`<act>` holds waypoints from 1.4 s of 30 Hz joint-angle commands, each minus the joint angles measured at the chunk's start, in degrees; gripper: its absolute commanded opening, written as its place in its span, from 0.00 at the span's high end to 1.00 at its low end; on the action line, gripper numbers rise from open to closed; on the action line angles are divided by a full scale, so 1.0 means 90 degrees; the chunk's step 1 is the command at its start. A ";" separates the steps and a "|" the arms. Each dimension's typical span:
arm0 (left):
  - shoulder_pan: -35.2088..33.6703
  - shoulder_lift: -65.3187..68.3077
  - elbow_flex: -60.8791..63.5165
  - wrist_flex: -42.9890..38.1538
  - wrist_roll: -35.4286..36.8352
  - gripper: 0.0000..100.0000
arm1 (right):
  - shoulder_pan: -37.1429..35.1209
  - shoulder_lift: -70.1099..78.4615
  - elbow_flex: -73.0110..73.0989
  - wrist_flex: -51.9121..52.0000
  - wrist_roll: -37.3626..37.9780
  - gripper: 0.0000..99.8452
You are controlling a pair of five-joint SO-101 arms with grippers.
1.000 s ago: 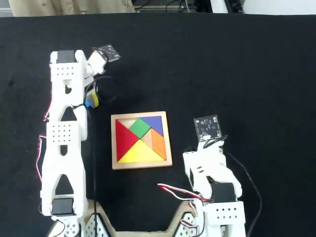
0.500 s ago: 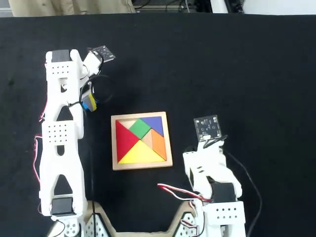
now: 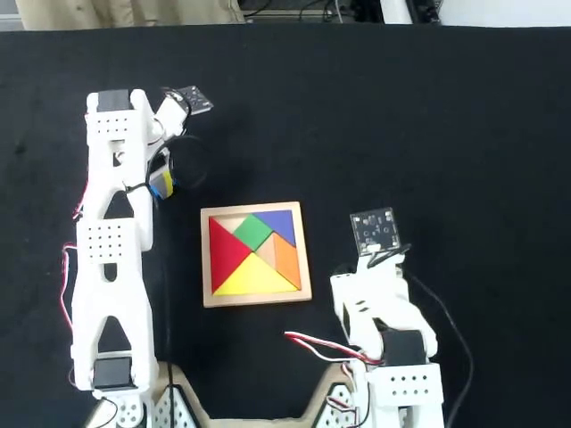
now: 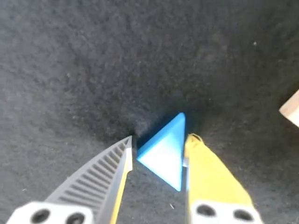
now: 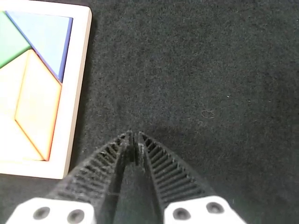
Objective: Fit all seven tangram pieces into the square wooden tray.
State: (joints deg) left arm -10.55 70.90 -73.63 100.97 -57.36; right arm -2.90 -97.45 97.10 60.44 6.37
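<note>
The square wooden tray [image 3: 256, 297] lies mid-table, holding red [image 3: 225, 250], green [image 3: 252, 231], blue [image 3: 280, 221], orange [image 3: 285, 257], yellow [image 3: 254, 279] and pale wood pieces. A small blue triangle [image 4: 164, 151] sits between the fingers of my left gripper [image 4: 160, 138], which is closing on it just above the black cloth, left of the tray's far corner [image 3: 162, 185]. The yellow finger [image 4: 210, 172] presses against one side of the triangle. My right gripper [image 5: 134, 140] is shut on nothing, low over the cloth just right of the tray rim [image 5: 74, 93].
The left arm [image 3: 111, 250] stretches along the table's left side. The right arm [image 3: 384, 308] is folded at the near right. Black cloth [image 3: 428, 125] covers the table, and a tray corner [image 4: 292, 109] shows in the left wrist view.
The left arm has shifted a little to the left, its gripper closing on the blue triangle. The right arm and the tray have stayed put.
</note>
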 commanded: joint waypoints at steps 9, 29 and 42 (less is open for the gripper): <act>0.0142 -0.1045 0.0317 0.0010 0.0391 0.84 | 0.0166 -0.0103 -0.0005 -0.0127 0.0049 0.98; 0.2457 -0.6681 0.7136 -0.0840 0.6740 0.84 | 0.0166 -0.0103 -0.0005 -0.0098 0.0049 0.98; 0.2564 -0.8166 1.0466 -0.3897 1.0657 0.84 | 0.0166 -0.0103 -0.0005 -0.0088 0.0049 0.98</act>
State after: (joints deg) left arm 10.81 3.30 17.54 70.02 36.97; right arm -2.90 -97.45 97.10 60.44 6.37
